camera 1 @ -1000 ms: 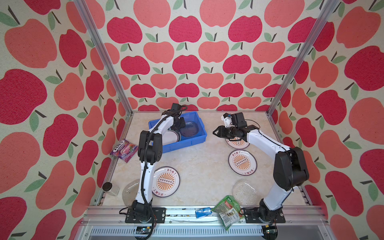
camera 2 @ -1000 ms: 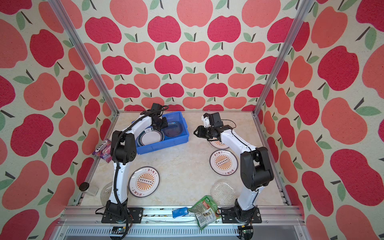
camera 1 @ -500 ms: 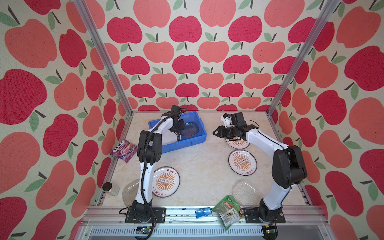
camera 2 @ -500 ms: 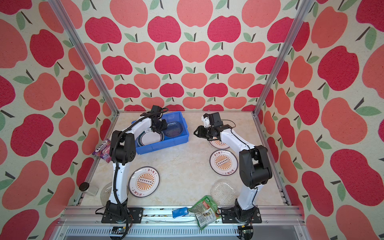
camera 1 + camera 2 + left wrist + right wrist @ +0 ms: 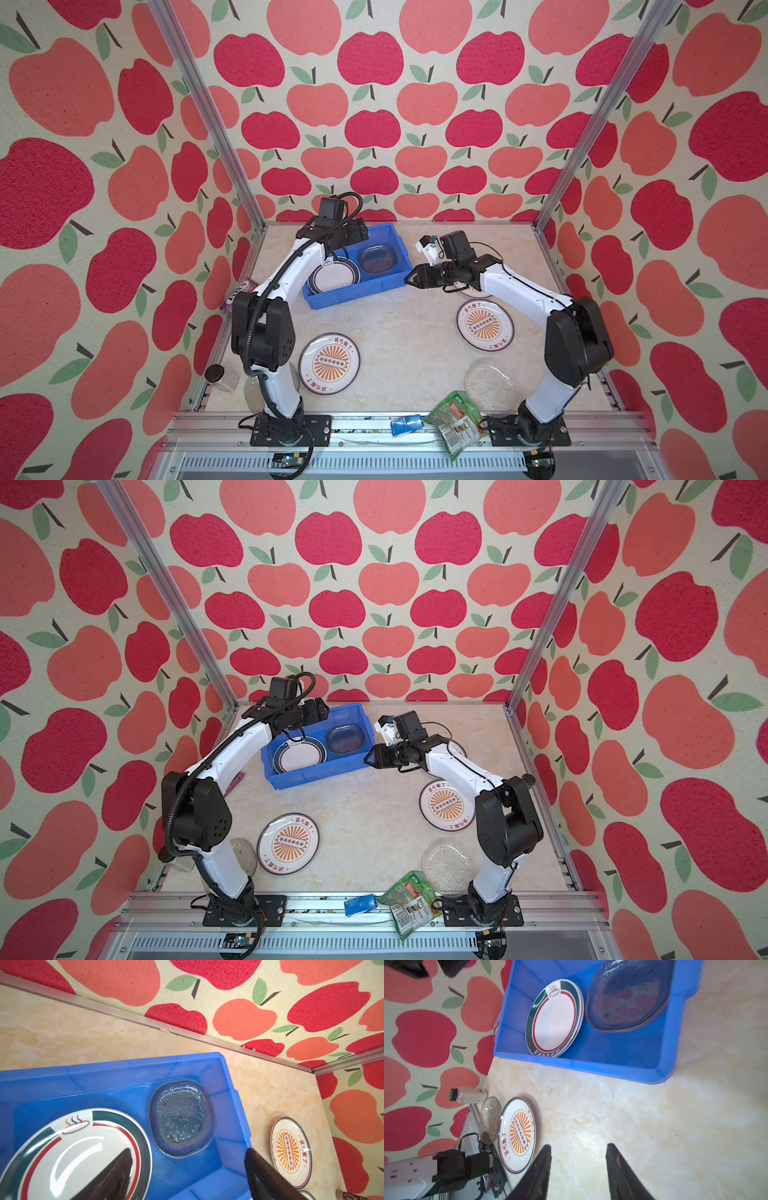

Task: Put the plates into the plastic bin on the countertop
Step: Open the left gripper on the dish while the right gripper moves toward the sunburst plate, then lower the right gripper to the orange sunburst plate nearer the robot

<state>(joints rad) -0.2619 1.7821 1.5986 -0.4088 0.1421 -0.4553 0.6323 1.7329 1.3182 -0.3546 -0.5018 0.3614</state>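
Our right gripper [image 5: 410, 279], jaws apart and empty, faces the plastic bin [image 5: 345, 293], so we find the sunburst plate [image 5: 485, 323] behind it, to the near right.

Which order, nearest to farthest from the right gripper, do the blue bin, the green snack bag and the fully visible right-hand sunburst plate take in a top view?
From the right gripper:
1. blue bin, just left of its tips.
2. sunburst plate, right side, beside the arm.
3. green snack bag, at the front edge.
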